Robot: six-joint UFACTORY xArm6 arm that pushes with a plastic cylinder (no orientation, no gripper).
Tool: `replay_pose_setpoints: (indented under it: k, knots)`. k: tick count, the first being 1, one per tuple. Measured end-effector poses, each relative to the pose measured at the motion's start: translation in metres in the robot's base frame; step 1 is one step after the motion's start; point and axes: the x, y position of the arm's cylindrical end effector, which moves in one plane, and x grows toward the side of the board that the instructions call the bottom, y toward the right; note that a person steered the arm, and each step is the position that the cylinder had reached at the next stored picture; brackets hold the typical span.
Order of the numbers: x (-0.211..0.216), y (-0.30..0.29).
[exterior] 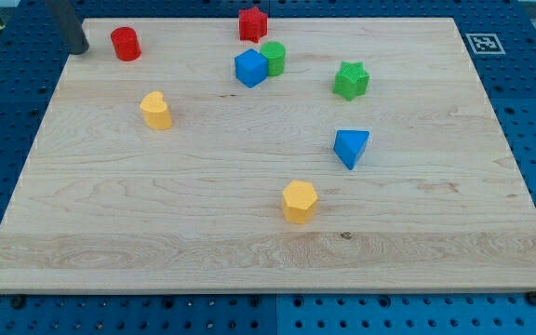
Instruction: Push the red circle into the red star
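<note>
The red circle (126,44) stands near the board's top left corner. The red star (252,23) stands at the top edge, well to the right of the circle. My tip (80,48) is at the top left, just left of the red circle, with a small gap between them. The rod rises out of the view's top.
A blue cube (249,68) and a green circle (274,58) touch each other just below the red star. A green star (351,80) is to the right. A yellow block (156,110), a blue triangle (350,147) and a yellow hexagon (299,201) lie lower on the wooden board (156,233).
</note>
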Motion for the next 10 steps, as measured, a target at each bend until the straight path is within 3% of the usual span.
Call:
replay_pose_setpoints:
  k: [10]
  knots:
    - [0.006,0.219]
